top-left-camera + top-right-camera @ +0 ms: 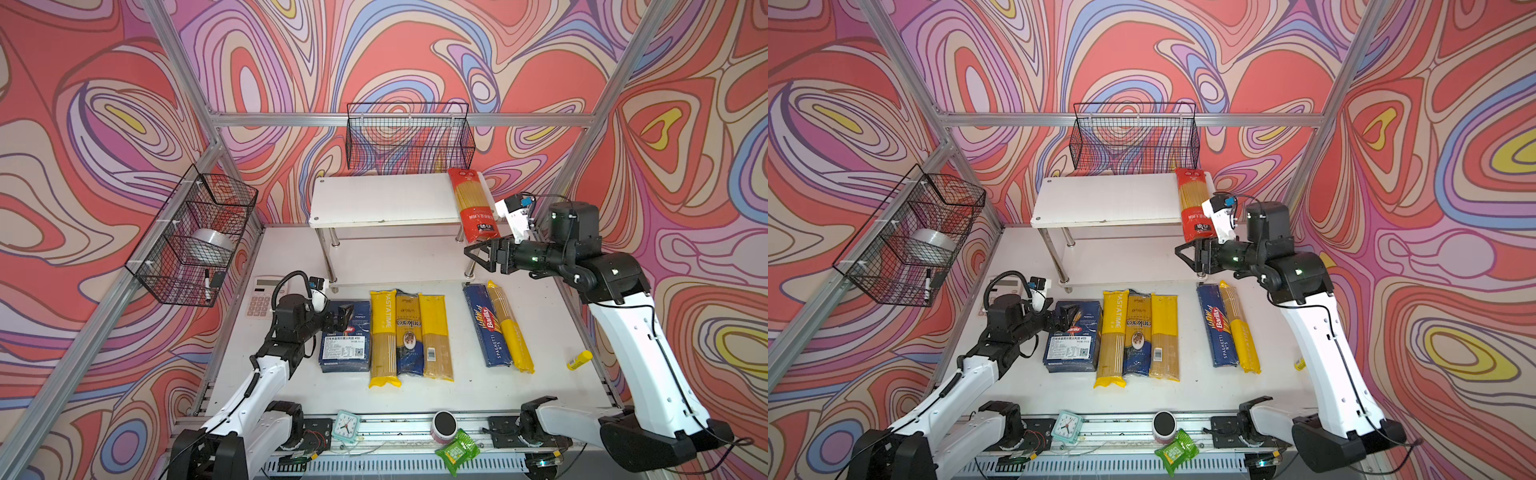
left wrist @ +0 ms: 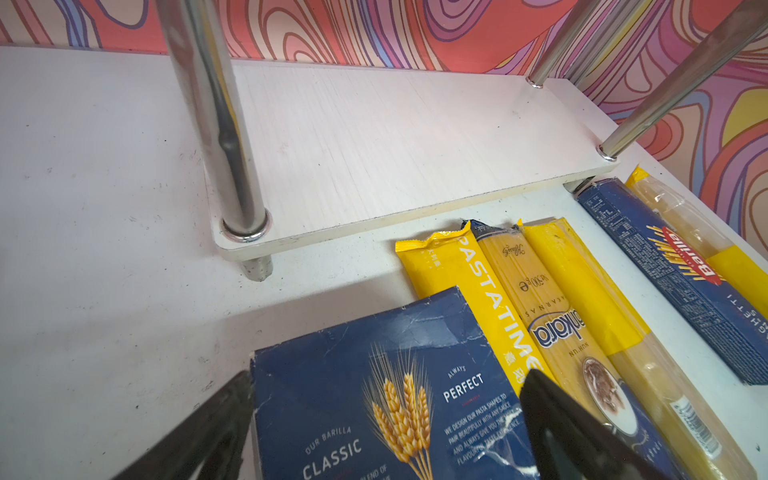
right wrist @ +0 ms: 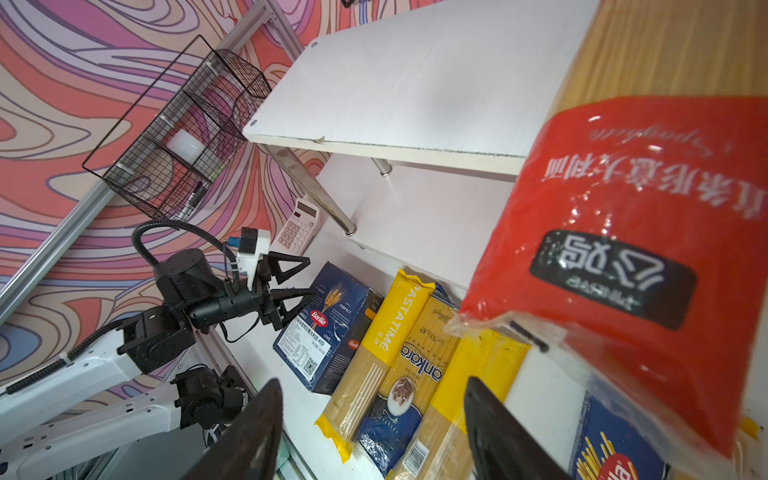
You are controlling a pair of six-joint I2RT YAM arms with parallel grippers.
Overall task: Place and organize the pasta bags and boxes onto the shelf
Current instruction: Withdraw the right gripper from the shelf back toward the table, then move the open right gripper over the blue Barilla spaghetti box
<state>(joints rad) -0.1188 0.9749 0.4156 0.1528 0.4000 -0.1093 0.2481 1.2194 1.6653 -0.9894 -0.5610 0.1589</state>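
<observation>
White bench (image 1: 415,399) carried the two-tier shelf (image 1: 374,199) at the back, a calculator (image 1: 259,301) far left and a yellow tube (image 1: 579,360) far right. Lying flat in front of the shelf were stacked Barilla cartons (image 1: 347,340), a PASTA TIME bag (image 1: 384,338), a blue-gold bag (image 1: 409,336) and a yellow-and-clear bag (image 1: 435,338). Set apart was the Barilla Spaghetti box (image 1: 486,324), with a second yellow-and-clear bag (image 1: 513,332) against it. The shelf's top board held a red-and-clear bag (image 1: 471,203), which overhung the front edge.

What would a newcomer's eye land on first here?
The swirling red-and-pink wallpaper on every wall. Next, the red spaghetti bag lying on top of the shelf, at its right end, overhanging the front edge, with the open right claw just off that overhang.
</observation>
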